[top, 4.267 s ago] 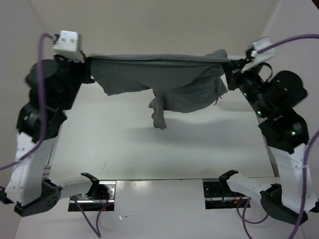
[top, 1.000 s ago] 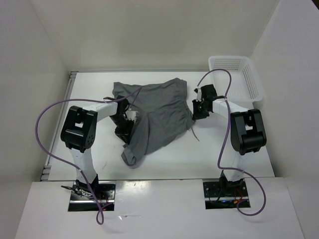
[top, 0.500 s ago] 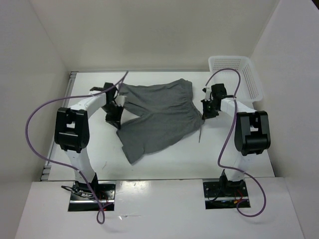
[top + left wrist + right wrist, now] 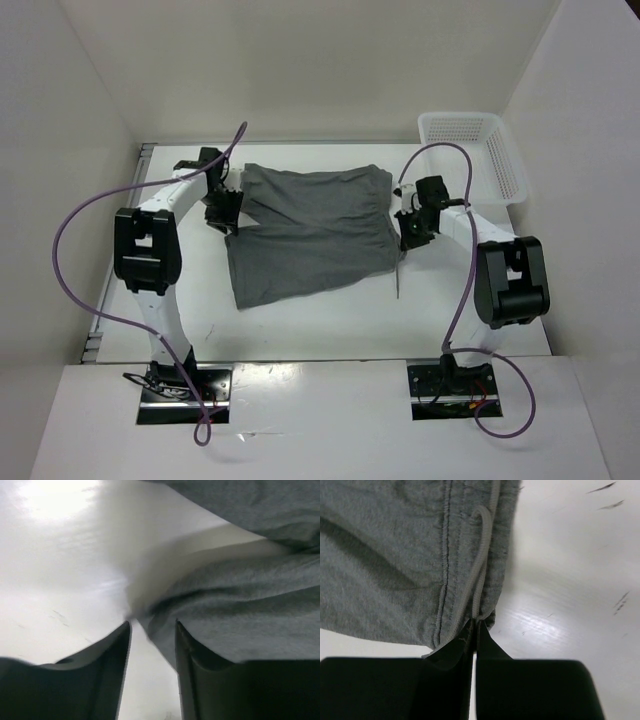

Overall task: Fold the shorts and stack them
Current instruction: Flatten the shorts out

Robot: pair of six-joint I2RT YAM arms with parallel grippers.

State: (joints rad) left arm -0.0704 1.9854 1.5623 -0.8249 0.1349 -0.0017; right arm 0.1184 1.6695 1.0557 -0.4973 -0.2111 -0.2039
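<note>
The grey shorts (image 4: 310, 235) lie spread flat on the white table, waistband to the right and legs to the left. My left gripper (image 4: 225, 207) rests at the shorts' left edge. In the left wrist view it (image 4: 152, 625) is open, with a corner of the grey fabric (image 4: 240, 615) lying loose at its tips. My right gripper (image 4: 408, 230) sits at the waistband's right end. In the right wrist view it (image 4: 475, 622) is shut, pinching the hem of the shorts (image 4: 395, 555) where the drawstring (image 4: 480, 560) loops down. The drawstring's tail (image 4: 398, 280) trails toward me on the table.
A white mesh basket (image 4: 505, 160) stands at the back right corner. White walls close in the table on the left, back and right. Purple cables arc above both arms.
The shorts went from hanging between my grippers to spread flat. My left gripper carried a leg edge toward the back left and then opened, letting it go. My right gripper stayed shut at the waistband.
</note>
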